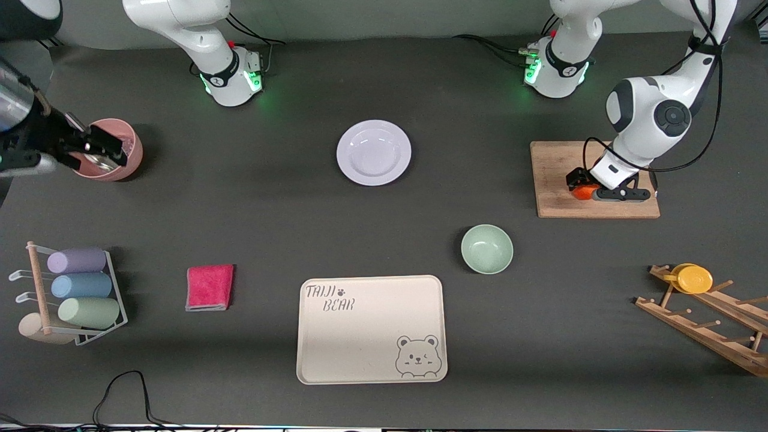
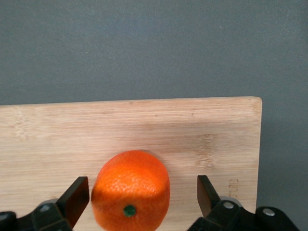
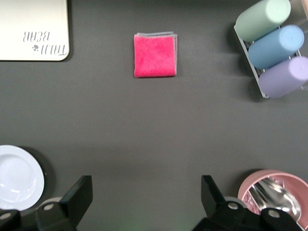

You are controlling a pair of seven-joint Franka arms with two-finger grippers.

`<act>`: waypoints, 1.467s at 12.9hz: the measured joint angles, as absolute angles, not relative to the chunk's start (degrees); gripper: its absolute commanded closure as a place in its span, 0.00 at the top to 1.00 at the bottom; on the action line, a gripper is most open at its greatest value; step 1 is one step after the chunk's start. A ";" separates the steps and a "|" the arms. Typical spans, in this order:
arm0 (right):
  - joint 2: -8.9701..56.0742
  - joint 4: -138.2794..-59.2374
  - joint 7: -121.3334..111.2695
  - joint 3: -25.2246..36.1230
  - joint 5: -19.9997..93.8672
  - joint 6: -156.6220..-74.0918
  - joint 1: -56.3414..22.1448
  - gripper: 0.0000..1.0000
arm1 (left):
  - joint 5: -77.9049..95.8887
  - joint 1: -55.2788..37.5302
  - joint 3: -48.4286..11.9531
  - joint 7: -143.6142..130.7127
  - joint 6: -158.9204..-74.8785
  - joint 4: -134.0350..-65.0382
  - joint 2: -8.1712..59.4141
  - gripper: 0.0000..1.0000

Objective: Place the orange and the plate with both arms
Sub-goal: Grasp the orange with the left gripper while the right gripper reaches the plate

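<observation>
The orange [image 1: 579,192] lies on a wooden cutting board [image 1: 558,162] toward the left arm's end of the table. My left gripper [image 1: 591,191] is down at the board, open, with a finger on each side of the orange [image 2: 131,190]. In the left wrist view [image 2: 143,195] one finger is close to the fruit and the other stands apart from it. The pale lavender plate [image 1: 373,152] sits empty in the middle of the table, near the arm bases. My right gripper [image 1: 105,147] is open and empty, up in the air over the pink cup; its wrist view [image 3: 144,197] shows the plate [image 3: 17,177] at the edge.
A pink cup [image 1: 117,153] with metal cutlery stands under the right gripper. A mint-green bowl [image 1: 486,248] and a beige bear-print tray [image 1: 371,329] lie nearer the front camera than the plate. There are also a pink cloth [image 1: 210,287], a rack of pastel cups [image 1: 78,288] and a wooden rack with a yellow mug [image 1: 693,278].
</observation>
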State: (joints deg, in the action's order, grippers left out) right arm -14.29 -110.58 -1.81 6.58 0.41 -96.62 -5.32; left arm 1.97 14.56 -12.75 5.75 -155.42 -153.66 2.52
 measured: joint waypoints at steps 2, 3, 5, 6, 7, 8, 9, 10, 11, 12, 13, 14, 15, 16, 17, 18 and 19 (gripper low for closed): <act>-17.26 -113.16 0.33 6.44 0.41 -96.48 -5.44 1.00 | 1.97 14.57 -12.74 5.76 -156.35 -153.82 3.55 0.47; -17.59 -113.69 0.96 6.25 0.41 -96.48 -5.81 1.00 | 1.97 14.57 -12.74 5.76 -156.40 -153.82 3.64 0.18; -17.55 -114.15 1.92 6.07 0.41 -96.50 -7.46 1.00 | 1.97 14.57 -12.78 5.79 -156.39 -153.81 3.45 0.00; -17.49 -114.26 2.17 5.93 0.43 -96.51 -7.86 1.00 | 1.96 14.57 -12.80 5.80 -156.39 -153.81 3.46 0.00; -17.45 -114.44 2.23 5.88 0.80 -96.51 -8.03 1.00 | 1.94 14.57 -12.83 5.80 -156.39 -153.81 3.46 0.00; -17.42 -114.82 2.23 5.92 1.82 -96.50 -8.04 1.00 | 1.94 14.57 -12.94 5.80 -156.24 -153.78 3.42 0.00; -17.37 -115.49 2.23 6.07 3.70 -96.50 -8.04 1.00 | 1.93 14.51 -13.19 5.80 -155.38 -153.63 3.13 0.00; -17.33 -116.58 2.23 6.25 6.18 -96.50 -8.03 1.00 | 1.94 14.25 -13.57 5.77 -153.06 -152.97 2.39 0.00; -17.30 -117.96 2.23 6.34 8.92 -96.60 -8.01 1.00 | 1.94 13.60 -13.93 5.52 -149.29 -151.71 1.10 0.00; -17.23 -119.60 2.17 6.35 11.73 -96.84 -8.02 1.00 | 2.03 12.51 -14.35 4.91 -144.17 -149.66 -0.77 0.00; -17.17 -121.49 1.71 6.33 14.23 -97.67 -8.04 1.00 | 2.50 11.11 -14.65 4.30 -139.01 -147.15 -2.76 0.00; -17.12 -123.81 0.25 6.33 16.92 -99.33 -8.05 1.00 | 4.43 9.44 -14.89 3.88 -133.89 -144.23 -4.66 0.00; -17.06 -126.29 -1.76 6.43 19.74 -101.08 -8.05 1.00 | 7.38 7.80 -15.09 3.65 -129.50 -141.34 -6.09 0.00; -16.99 -128.96 -4.04 6.80 22.87 -102.76 -8.05 1.00 | 10.48 6.08 -15.24 3.09 -125.79 -138.42 -7.00 0.00; -16.82 -131.52 -7.25 7.49 26.51 -103.76 -8.04 1.00 | 12.31 4.34 -15.33 1.46 -123.35 -135.90 -7.39 0.00; -16.57 -134.30 -11.50 8.48 31.35 -104.53 -8.02 1.00 | 13.00 2.31 -15.38 -1.32 -121.81 -133.64 -7.42 0.00; -16.23 -137.45 -16.07 9.75 36.01 -105.65 -8.00 1.00 | 13.30 -0.04 -15.40 -4.97 -120.77 -131.70 -7.36 0.00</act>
